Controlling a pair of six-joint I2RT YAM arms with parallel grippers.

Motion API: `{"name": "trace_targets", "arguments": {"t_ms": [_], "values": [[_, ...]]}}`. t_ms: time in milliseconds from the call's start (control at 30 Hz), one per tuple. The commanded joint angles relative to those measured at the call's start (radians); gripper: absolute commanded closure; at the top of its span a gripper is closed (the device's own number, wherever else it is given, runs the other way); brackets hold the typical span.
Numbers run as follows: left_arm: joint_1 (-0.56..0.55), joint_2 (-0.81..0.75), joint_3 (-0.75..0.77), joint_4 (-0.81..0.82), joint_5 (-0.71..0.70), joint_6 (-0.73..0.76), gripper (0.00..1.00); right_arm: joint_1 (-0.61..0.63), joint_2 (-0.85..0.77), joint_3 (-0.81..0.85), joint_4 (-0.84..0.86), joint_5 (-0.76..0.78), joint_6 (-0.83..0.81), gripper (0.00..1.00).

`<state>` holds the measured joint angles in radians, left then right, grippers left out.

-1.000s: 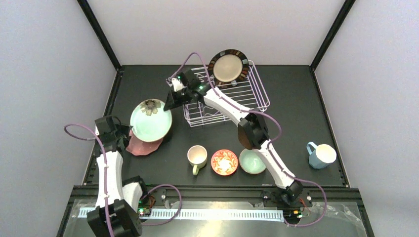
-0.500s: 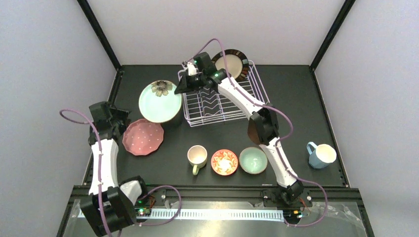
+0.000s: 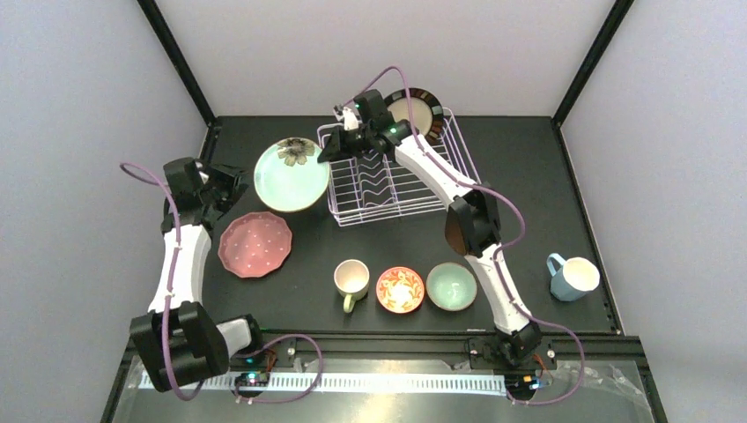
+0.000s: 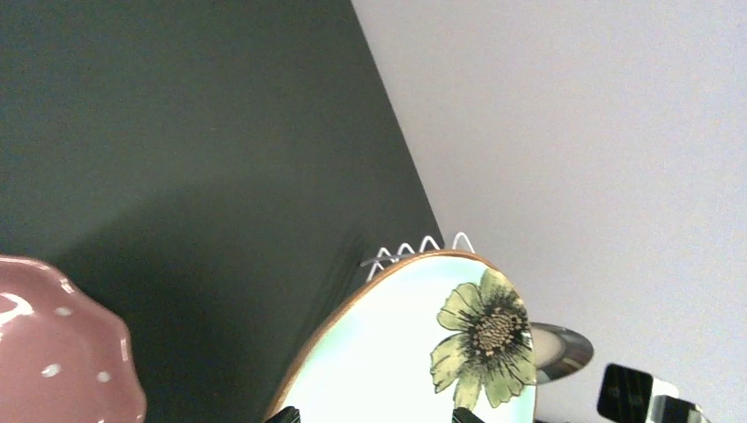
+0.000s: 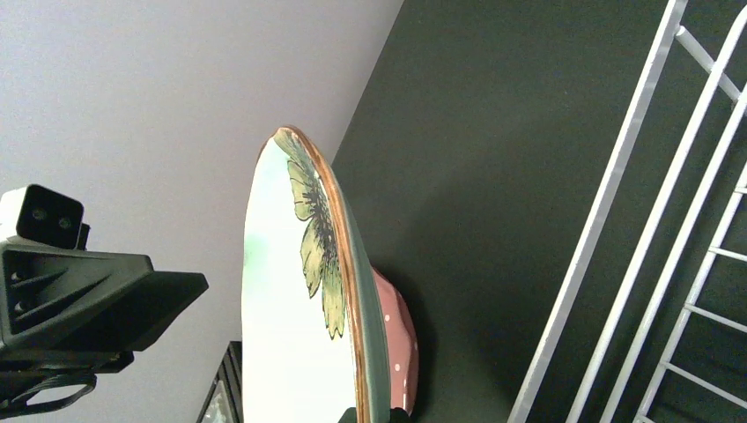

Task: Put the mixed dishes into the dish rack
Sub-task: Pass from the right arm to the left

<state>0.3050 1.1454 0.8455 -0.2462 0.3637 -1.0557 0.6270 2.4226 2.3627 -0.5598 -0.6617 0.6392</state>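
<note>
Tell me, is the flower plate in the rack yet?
Not yet, it is out. The right tool holds the flower plate tilted just outside the rack's left wall, not between its wires.

Pale grey walls [image 3: 379, 44], black corner posts [image 3: 175, 60], dark tabletop [image 3: 546, 194], even light

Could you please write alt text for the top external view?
The right tool holds a teal plate beside the rack, which holds a striped plate. The open left tool is near a pink plate; two mugs and two bowls sit near the front.
</note>
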Motion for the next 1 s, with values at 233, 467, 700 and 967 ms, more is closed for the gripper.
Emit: {"name": "trace_targets", "arguments": {"t_ms": [233, 467, 700, 967], "values": [[-0.028, 0.075, 0.046, 0.078, 0.127, 0.105, 0.01, -0.025, -0.099, 0.065, 0.074, -0.074, 0.072, 1.0], [-0.027, 0.083, 0.025, 0.054, 0.119, 0.163, 0.01, -0.035, -0.109, 0.065, 0.065, -0.072, 0.071, 1.0], [-0.027, 0.105, 0.015, 0.085, 0.144, 0.177, 0.01, -0.036, -0.109, 0.075, 0.078, -0.085, 0.093, 1.0], [-0.028, 0.13, -0.006, 0.122, 0.165, 0.18, 0.01, -0.036, -0.105, 0.099, 0.105, -0.112, 0.135, 1.0]]}}
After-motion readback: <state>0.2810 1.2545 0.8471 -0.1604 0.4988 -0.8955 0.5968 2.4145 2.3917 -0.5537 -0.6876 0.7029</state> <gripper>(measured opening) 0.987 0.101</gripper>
